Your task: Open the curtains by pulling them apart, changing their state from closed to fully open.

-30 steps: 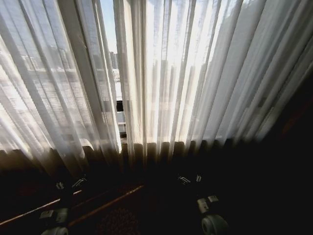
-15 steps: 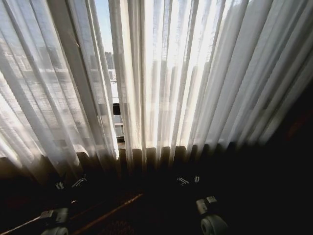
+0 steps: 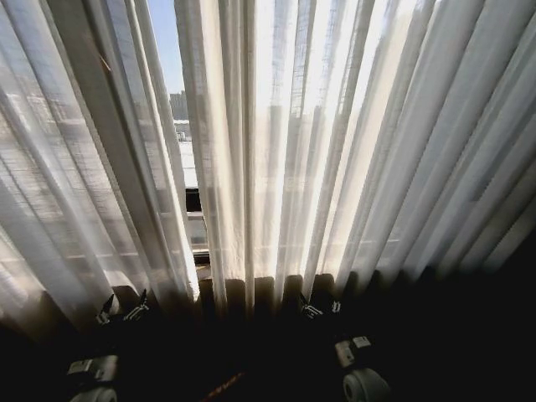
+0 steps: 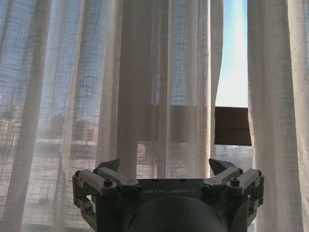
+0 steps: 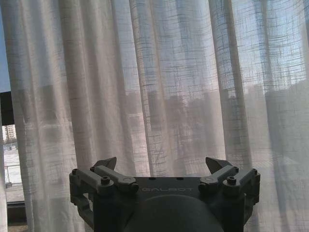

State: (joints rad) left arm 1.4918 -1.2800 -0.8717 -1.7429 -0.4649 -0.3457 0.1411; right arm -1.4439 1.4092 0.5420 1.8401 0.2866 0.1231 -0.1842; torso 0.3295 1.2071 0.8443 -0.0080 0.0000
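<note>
The curtains hang as two sheer white pleated panels, a left panel [image 3: 75, 167] and a right panel [image 3: 335, 151], with a narrow gap [image 3: 172, 100] of sky between them. My left gripper [image 3: 121, 308] sits low before the left panel's lower part, open, nothing between its fingers. In the left wrist view the left gripper [image 4: 165, 164] faces the fabric [image 4: 145, 72] just beside the gap [image 4: 231, 58]. My right gripper [image 3: 321, 308] is open before the right panel. The right wrist view has the right gripper [image 5: 161, 162] facing fabric [image 5: 169, 72], apart from it.
Through the gap I see a dark window frame bar [image 3: 194, 201] and city buildings beyond. The same bar [image 4: 232, 125] appears in the left wrist view. Below the curtains the floor [image 3: 251, 368] lies in deep shadow.
The whole head view has shifted: the curtains loom larger and reach lower, so the camera has come closer. Both grippers now sit at the foot of the curtains, still open.
</note>
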